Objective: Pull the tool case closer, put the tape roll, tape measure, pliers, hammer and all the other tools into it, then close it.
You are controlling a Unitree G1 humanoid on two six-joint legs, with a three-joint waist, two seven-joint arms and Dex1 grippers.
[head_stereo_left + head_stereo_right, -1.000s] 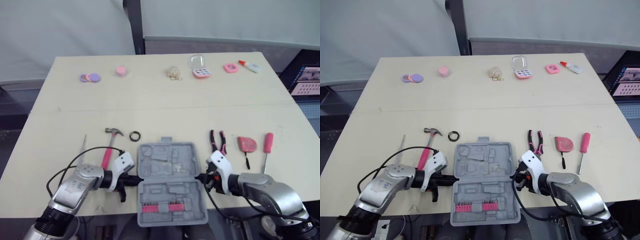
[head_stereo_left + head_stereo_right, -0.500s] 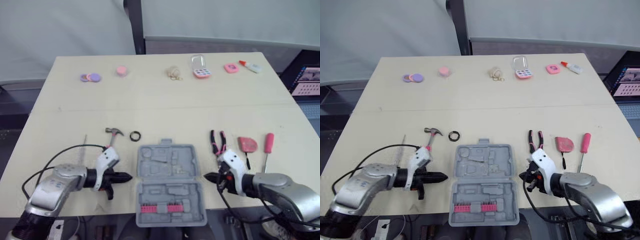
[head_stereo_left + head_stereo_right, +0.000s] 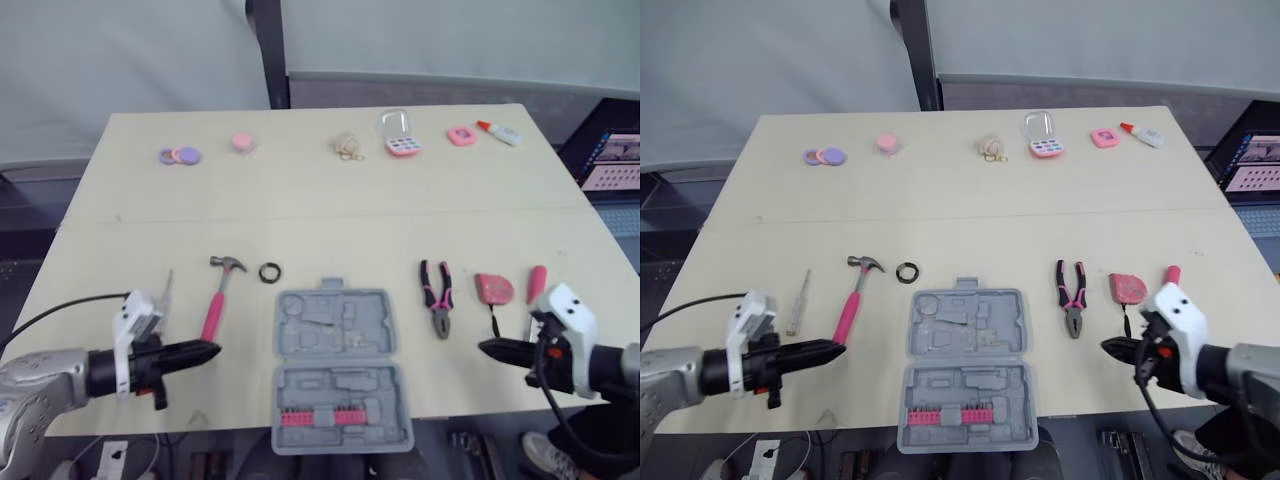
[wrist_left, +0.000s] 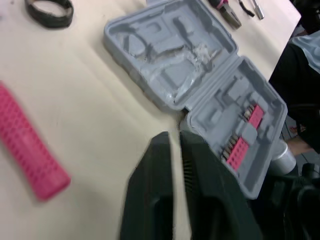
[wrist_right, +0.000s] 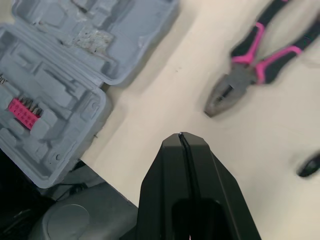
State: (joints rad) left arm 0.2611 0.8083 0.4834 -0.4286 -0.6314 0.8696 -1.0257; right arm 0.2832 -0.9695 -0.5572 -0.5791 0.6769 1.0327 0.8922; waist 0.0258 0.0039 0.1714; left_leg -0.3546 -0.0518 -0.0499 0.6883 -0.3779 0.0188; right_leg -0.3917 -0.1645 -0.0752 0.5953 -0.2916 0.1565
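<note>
Both grippers have pulled outward from the open tool case point(image 3: 335, 365), now lying between their tips. The left gripper point(image 3: 205, 351), fingers pressed together and empty, has the hammer point(image 3: 215, 305) just beside it. The right gripper point(image 3: 487, 347), likewise closed, has the pliers point(image 3: 436, 290) near it.

I see beige counter point(image 3: 330, 215), pale panels point(image 3: 150, 60) behind, dark post point(image 3: 262, 55) between, lit screen point(image 3: 612, 160) right.
</note>
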